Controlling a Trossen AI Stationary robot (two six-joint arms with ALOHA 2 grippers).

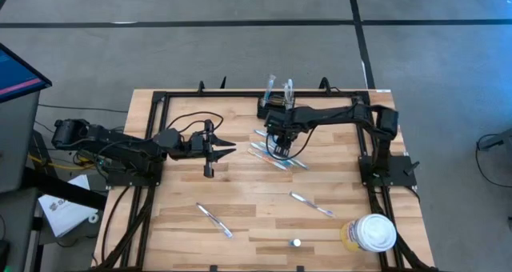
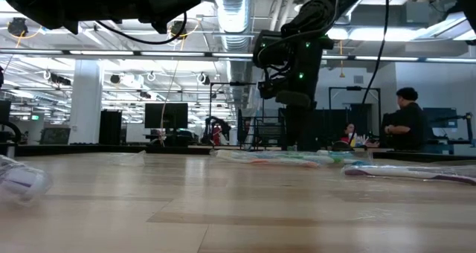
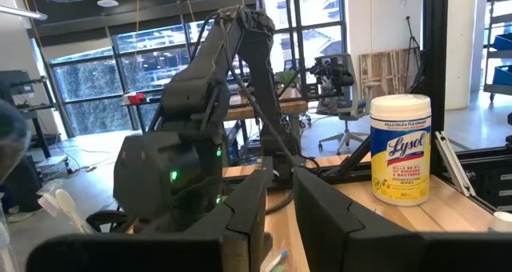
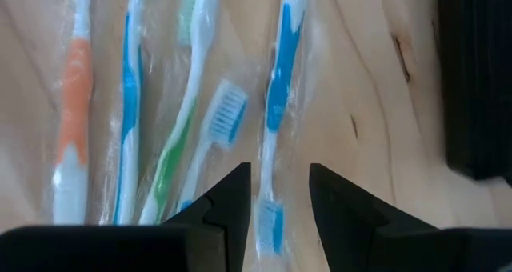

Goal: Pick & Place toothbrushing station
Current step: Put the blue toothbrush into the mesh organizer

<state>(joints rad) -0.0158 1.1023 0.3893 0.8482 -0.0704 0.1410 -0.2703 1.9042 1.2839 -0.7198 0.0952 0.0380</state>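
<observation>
I have the right end effector (image 4: 280, 194) pointing down over a row of wrapped toothbrushes (image 4: 196, 104) that lie on the wooden surface (image 1: 256, 200), and its two fingers stand apart with nothing between them; a blue-and-white toothbrush (image 4: 280, 96) runs in line with the gap, but I see no contact. The toothbrushing station (image 1: 274, 106), the small black mesh box, stands at the far edge of the surface, just beside the right end effector, and three brushes already stand upright in it. So I judge that the step in hand is reaching for the next brush, not yet gripping it. The next move calls for lowering straight down, so the fingers pass on both sides of the thin handle, and then closing. The left end effector (image 1: 210, 150) waits near the middle-left of the surface; its fingers seem nearly together and empty, but this view is poor.
</observation>
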